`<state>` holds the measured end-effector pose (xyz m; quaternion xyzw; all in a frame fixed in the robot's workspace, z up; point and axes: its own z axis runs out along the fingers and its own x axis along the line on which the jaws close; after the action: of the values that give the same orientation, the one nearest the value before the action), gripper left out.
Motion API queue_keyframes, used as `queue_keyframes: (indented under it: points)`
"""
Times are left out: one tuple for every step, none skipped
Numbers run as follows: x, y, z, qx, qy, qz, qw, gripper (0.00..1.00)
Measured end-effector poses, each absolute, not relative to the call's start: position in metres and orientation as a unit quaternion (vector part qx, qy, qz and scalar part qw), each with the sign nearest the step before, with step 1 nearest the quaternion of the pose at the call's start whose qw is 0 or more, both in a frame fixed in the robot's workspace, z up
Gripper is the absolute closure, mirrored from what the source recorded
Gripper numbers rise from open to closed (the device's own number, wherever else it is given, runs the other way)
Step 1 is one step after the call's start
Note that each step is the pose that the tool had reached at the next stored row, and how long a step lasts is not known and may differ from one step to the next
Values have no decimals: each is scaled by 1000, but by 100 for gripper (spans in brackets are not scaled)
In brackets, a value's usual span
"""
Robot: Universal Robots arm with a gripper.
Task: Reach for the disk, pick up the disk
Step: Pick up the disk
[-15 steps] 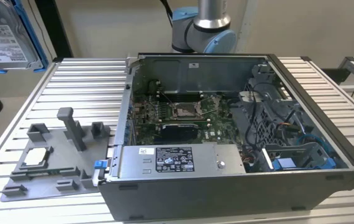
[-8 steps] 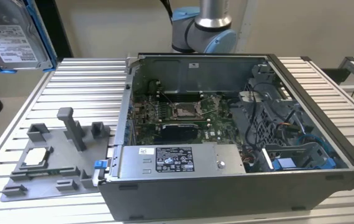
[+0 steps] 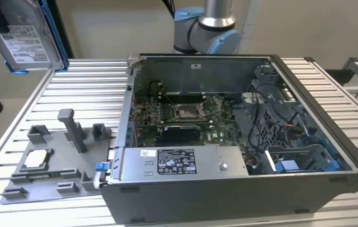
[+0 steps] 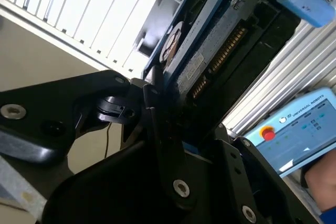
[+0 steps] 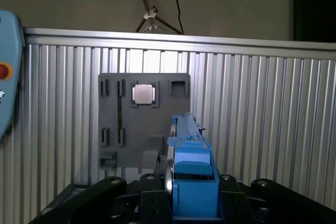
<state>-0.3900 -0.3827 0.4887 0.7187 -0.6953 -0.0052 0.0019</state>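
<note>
Claw point(image 5: 191, 200) clamped on disk point(image 3: 24, 38) edges, held well clear above grey tray point(image 3: 53, 187), computer case point(image 3: 242, 189) beside tray

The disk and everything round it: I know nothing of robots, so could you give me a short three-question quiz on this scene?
1. True or false: the gripper holds the disk in the air.
2. What lies in the grey tray? A a small square chip; B a screwdriver; C a cup.
3. Fill in: the computer case stands ____, its boards showing.
Key: 1 true; 2 A; 3 open.
</note>
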Motion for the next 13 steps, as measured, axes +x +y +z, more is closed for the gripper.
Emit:
queue_keyframes:
  points:
    - [-387,-383,489,719,-695,-5,2,100]
    - [-385,-383,489,719,-695,-5,2,100]
    - [-382,-383,489,719,-695,-5,2,100]
    - [-379,-383,489,719,-695,-5,2,100]
    - [-377,-383,489,719,-695,-5,2,100]
    - [-374,-383,489,719,-695,-5,2,100]
    - [-371,-383,489,719,-695,-5,2,100]
    - [-369,-383,489,719,-695,-5,2,100]
    - [-362,-383,489,719,-695,-5,2,100]
    - [-359,-383,489,719,-695,-5,2,100]
    - [-356,-383,489,719,-695,-5,2,100]
    - [-353,-383,489,719,-695,-5,2,100]
    - [-350,-383,489,719,-695,-5,2,100]
